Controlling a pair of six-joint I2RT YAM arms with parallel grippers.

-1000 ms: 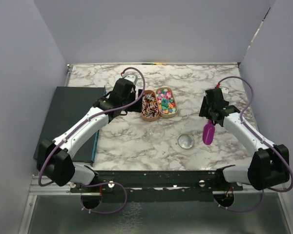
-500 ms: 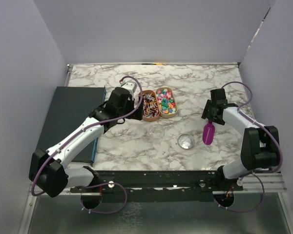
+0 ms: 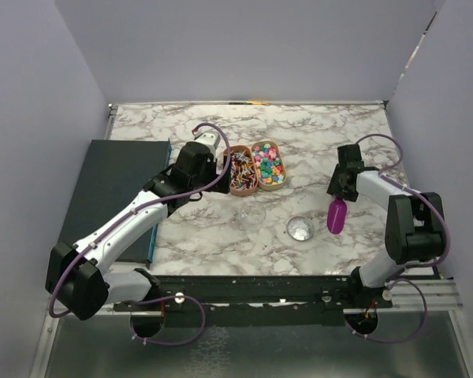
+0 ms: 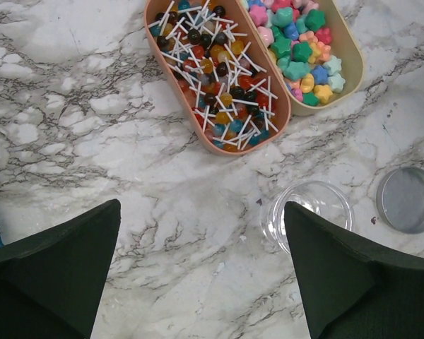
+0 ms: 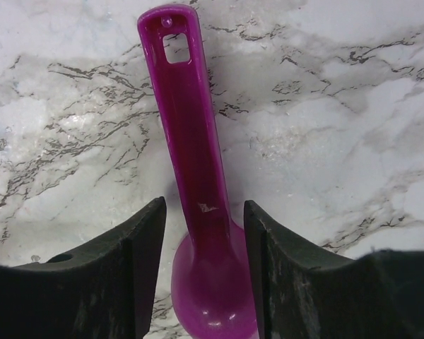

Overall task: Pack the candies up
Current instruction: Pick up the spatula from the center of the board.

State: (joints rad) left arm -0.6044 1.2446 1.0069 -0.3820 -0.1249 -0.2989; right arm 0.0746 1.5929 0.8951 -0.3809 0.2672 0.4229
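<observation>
Your right end effector (image 5: 203,212) just narrowed around the purple scoop (image 5: 187,127), not squeezing yet. Your left end effector (image 4: 201,212) opened wide, empty. You can scoop the candies (image 4: 300,42) soon.

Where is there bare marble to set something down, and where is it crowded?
Free: the far strip behind the lollipop tray and the candies; the near-left marble between the dark board and the clear cup. Crowded: the near centre, with cup, metal lid and purple scoop, straddled by the right gripper.
</observation>
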